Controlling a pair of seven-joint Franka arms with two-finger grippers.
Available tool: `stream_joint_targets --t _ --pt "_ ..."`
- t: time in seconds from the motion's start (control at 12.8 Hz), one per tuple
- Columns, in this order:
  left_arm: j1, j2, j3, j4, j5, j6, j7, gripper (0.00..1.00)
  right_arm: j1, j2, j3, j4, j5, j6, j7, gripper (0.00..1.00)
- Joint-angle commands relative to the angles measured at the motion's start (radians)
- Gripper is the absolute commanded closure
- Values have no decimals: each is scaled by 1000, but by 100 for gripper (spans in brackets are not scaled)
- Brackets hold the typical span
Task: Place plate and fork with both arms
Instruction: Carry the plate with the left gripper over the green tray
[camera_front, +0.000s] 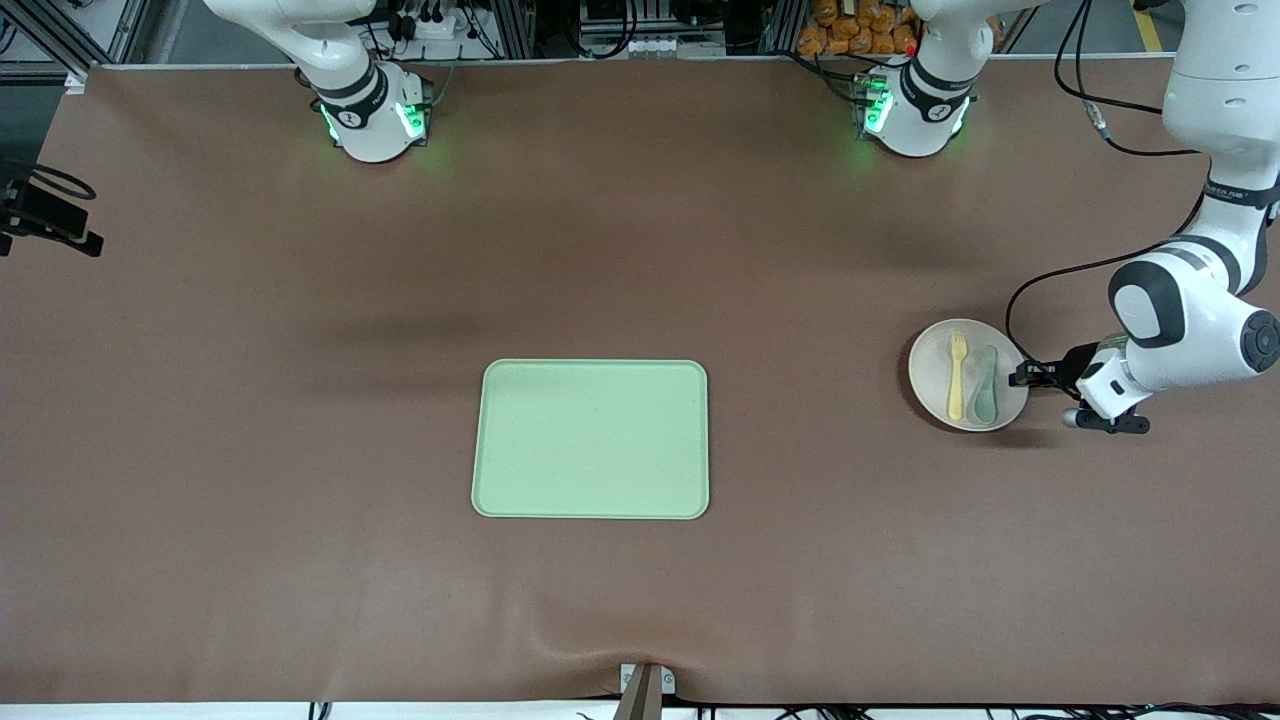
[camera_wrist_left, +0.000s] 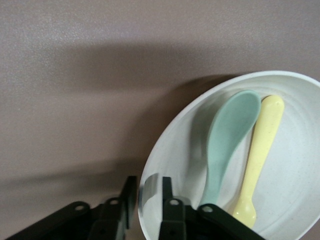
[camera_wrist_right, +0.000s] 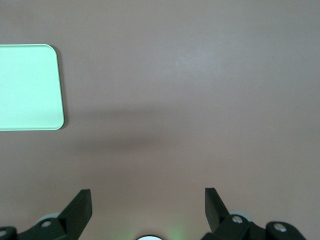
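Front view: one plate (camera_front: 932, 372), one fork (camera_front: 957, 376), one spoon (camera_front: 985, 386); left end effector (camera_front: 1024, 376) closing around plate rim; right end effector (camera_wrist_right: 148, 206) spread.

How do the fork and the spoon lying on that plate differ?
The fork is pale yellow with short tines; the spoon is grey-green with a smooth rounded bowl. The fork's handle looks slimmer than the spoon's. The spoon lies closer to the left pincer at the rim than the fork. Both lie side by side on the plate, similar in length.

Brown table (camera_front: 250, 450) carries green tray (camera_front: 590, 440) and plate (camera_front: 932, 378).
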Motion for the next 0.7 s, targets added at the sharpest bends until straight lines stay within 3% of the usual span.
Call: stream_joint_targets --t 0.0,0.39,0.62 --pt "11 1 -8 -2 -21 10 28 84 -10 -1 9 1 5 0 11 0" --pt "8 0 -8 1 -21 8 36 99 -10 -1 9 3 5 0 11 0" --pt "-6 -10 -11 33 -20 -4 39 100 -10 -1 9 3 5 0 11 0"
